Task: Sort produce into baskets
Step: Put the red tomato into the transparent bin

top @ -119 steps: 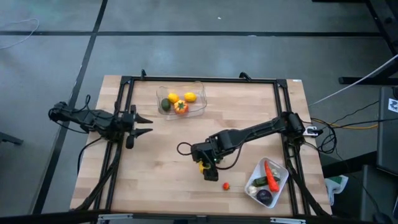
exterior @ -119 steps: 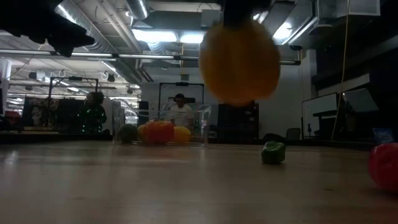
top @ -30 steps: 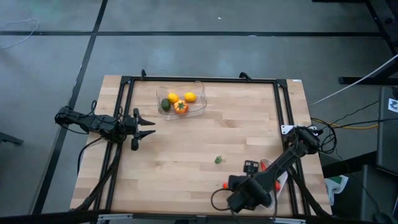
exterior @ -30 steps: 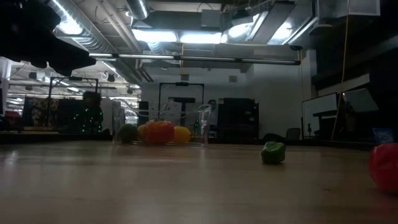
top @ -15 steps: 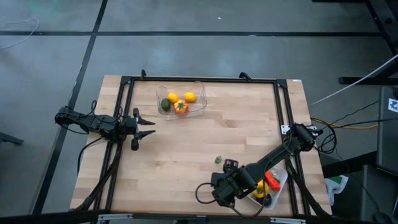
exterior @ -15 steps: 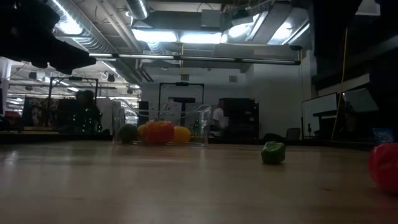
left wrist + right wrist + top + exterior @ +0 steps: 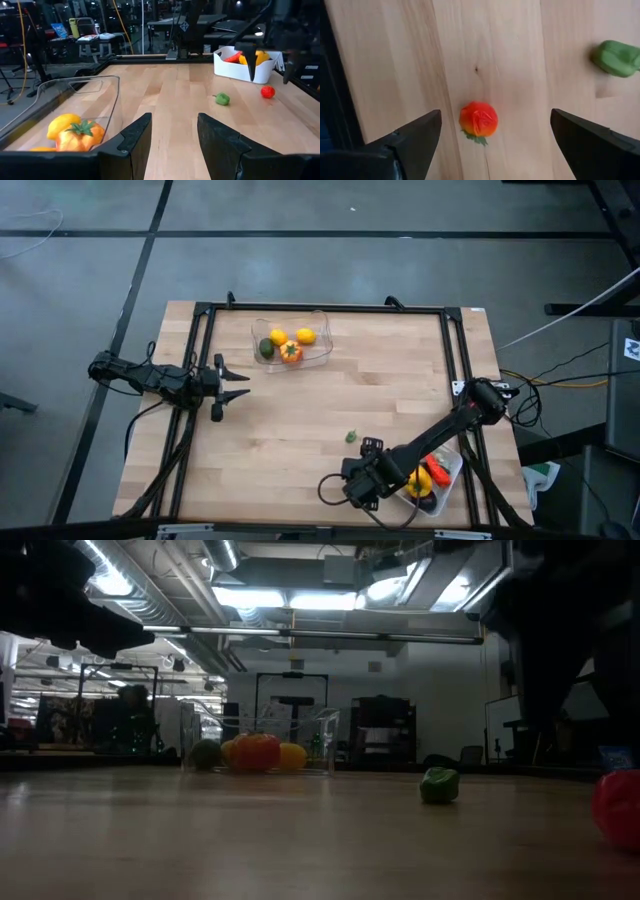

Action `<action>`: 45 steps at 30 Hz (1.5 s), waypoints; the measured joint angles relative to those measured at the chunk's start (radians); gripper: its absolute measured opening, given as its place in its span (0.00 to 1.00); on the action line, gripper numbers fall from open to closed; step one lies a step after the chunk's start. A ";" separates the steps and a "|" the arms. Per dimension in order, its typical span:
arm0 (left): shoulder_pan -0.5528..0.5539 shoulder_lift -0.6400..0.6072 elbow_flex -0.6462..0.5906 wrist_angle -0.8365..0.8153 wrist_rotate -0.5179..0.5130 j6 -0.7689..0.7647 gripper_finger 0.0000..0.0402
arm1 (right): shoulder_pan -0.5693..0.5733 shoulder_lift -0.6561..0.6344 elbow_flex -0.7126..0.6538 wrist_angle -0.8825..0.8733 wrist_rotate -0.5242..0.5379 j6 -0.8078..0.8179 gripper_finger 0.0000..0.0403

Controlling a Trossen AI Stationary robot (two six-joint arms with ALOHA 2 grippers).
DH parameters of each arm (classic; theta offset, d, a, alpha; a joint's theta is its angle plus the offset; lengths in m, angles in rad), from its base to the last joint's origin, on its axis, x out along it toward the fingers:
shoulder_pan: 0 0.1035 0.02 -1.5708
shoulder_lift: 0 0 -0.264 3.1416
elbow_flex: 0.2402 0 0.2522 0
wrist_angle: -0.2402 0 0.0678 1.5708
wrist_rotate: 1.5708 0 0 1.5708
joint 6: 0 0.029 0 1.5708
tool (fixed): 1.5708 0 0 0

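Two dark jointed arms, black cable looped beside the right gripper (image 7: 362, 490), black cables trailed from the left arm, dark tapered fingers (image 7: 132, 142) with flat inner faces seen on the left gripper (image 7: 232, 385)

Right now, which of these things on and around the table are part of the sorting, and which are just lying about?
Part of the job:
clear tub holding lemons and an orange tomato
white tray with a yellow pepper
loose small red fruit
loose green piece
right gripper, open above the red fruit

Just lying about:
cables beside the table
left gripper, waiting
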 joint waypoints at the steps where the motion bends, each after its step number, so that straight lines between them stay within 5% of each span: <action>1: 0.000 0.000 0.000 0.000 0.000 -0.006 0.39 | 0.000 0.000 -0.013 0.013 0.000 0.000 0.92; 21: 0.000 0.000 0.000 0.000 0.000 -0.023 0.39 | 0.001 0.000 -0.182 0.188 -0.064 0.003 0.89; 38: 0.000 0.000 0.000 0.000 0.000 -0.023 0.39 | -0.007 0.000 -0.187 0.256 -0.064 0.002 0.39; 45: 0.000 0.000 0.000 0.000 0.000 -0.022 0.39 | -0.066 0.000 -0.121 0.256 -0.063 -0.068 0.31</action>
